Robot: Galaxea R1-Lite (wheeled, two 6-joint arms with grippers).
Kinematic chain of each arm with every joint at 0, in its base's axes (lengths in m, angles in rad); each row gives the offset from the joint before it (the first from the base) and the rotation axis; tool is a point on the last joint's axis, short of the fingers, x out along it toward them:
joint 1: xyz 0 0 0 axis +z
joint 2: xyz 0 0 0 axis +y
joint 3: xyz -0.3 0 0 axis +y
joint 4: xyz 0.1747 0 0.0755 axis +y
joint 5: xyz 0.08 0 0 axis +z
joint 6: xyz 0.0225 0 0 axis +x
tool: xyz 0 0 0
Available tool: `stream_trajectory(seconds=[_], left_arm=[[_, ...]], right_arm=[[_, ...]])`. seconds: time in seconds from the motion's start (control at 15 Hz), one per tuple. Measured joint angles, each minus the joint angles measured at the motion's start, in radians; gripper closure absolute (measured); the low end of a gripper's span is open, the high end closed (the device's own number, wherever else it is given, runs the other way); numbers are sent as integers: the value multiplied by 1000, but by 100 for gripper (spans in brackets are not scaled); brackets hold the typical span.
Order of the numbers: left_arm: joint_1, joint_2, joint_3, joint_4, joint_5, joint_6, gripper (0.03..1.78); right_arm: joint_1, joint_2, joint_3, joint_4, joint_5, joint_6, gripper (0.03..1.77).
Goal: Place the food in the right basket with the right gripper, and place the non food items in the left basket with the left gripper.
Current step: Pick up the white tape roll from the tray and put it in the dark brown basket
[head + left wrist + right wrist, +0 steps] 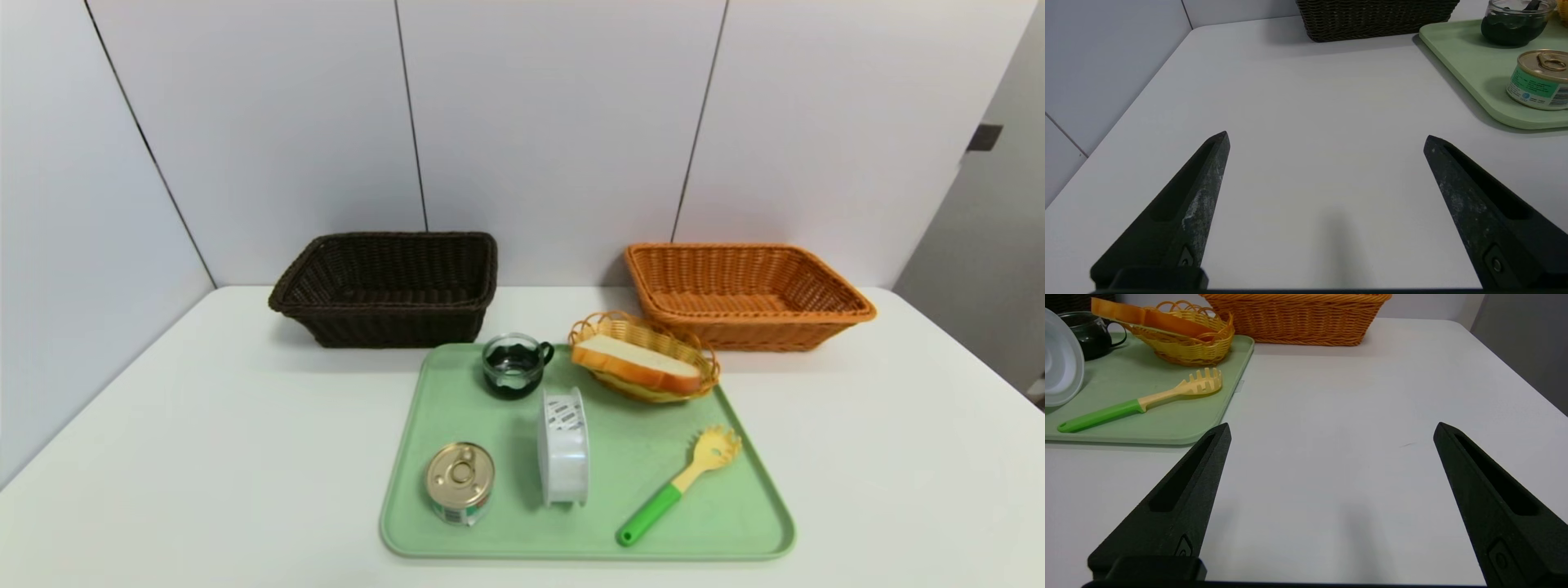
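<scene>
You see both grippers' jaws wide and empty: left gripper (1326,136) left of the tray (735,498), right gripper (1332,428) right of it. On the tray: bread (637,363), can (460,482), reel (563,446), spoon (679,483), cup (513,365). Behind the tray: brown basket (388,287), orange basket (744,294).

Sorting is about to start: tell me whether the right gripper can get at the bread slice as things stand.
Probably yes. The right gripper is open over bare table, and the bread slice lies uncovered atop the small yellow basket; only the pasta spoon lies nearby, low and flat.
</scene>
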Motion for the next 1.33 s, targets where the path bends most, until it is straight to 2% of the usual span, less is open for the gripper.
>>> stream_trajectory(seconds=[0.2,0.4,0.6,0.87,1.07,1.13,1.2,1.33], left_arm=[[0,0,-6,12,-4,3,12],[0,28,-146,110,-20,1,12],[-1,178,-447,275,-67,-40,12],[-1,511,-827,452,-123,-156,12],[-7,733,-1039,608,-134,-172,12],[-19,785,-1069,606,-138,-145,12],[-40,837,-1093,561,-139,-126,12],[-93,929,-1144,540,-138,-143,12]], right_arm=[[0,0,-4,13,-1,-4,9],[0,26,-104,82,19,7,9],[4,193,-372,197,74,65,9],[9,574,-821,338,152,173,9],[23,840,-1130,458,187,237,9],[37,924,-1226,506,190,269,9],[57,997,-1302,555,191,298,9],[115,1128,-1433,667,191,363,9]])
